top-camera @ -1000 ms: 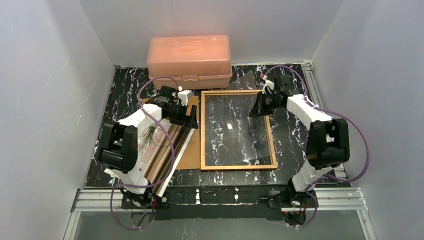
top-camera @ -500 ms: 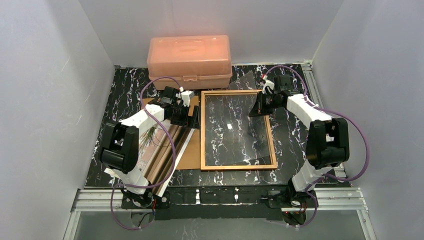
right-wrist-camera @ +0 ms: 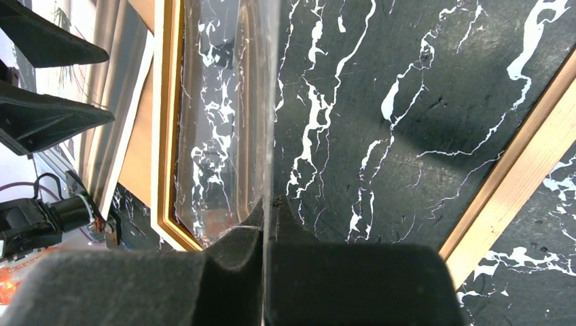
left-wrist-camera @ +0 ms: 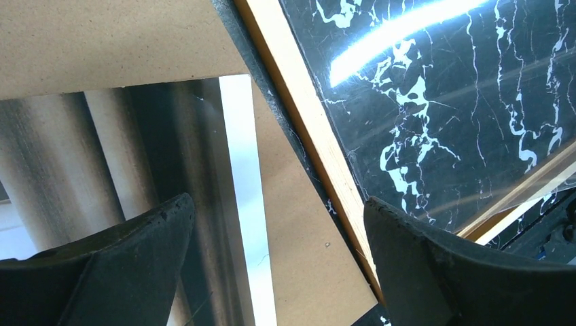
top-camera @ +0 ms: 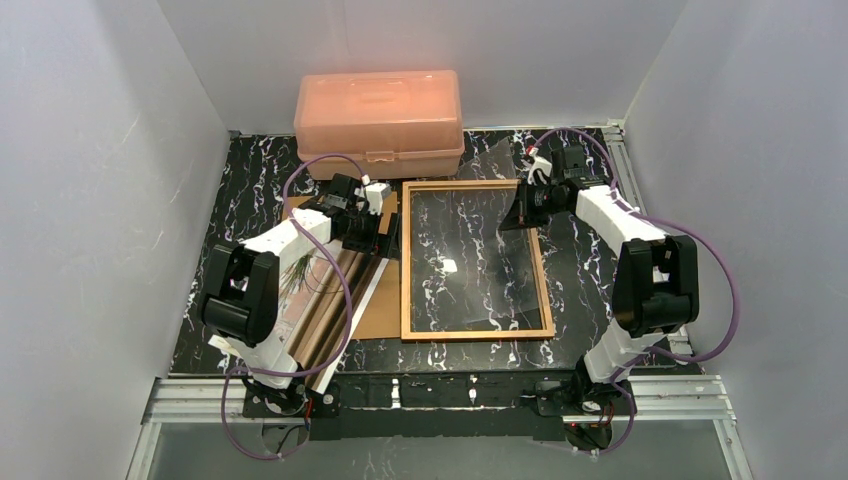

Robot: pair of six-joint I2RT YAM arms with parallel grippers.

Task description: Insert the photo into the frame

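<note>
The photo (top-camera: 335, 295) lies glossy side up on the left, partly under my left arm; its striped print and white border (left-wrist-camera: 238, 170) show in the left wrist view. The frame (top-camera: 405, 260), with a thin orange-brown wooden border, lies flat in the middle, and its left rail (left-wrist-camera: 306, 129) runs beside the photo. My left gripper (top-camera: 383, 235) (left-wrist-camera: 278, 258) hangs open over the photo's far right edge with nothing between its fingers. My right gripper (top-camera: 515, 218) (right-wrist-camera: 268, 231) is shut on the edge of a clear sheet (top-camera: 490, 270) (right-wrist-camera: 231, 102), which stands tilted over the frame.
A brown backing board (top-camera: 378, 308) (left-wrist-camera: 102, 41) lies under the photo, against the frame's left rail. A pink translucent box (top-camera: 380, 110) stands at the back, just behind the frame. White walls enclose the black marbled table (top-camera: 240, 200) on three sides.
My left gripper has opened a little wider and drifted slightly to the right. My right gripper has shifted a bit, tilting the clear sheet; the reflection on it has moved.
</note>
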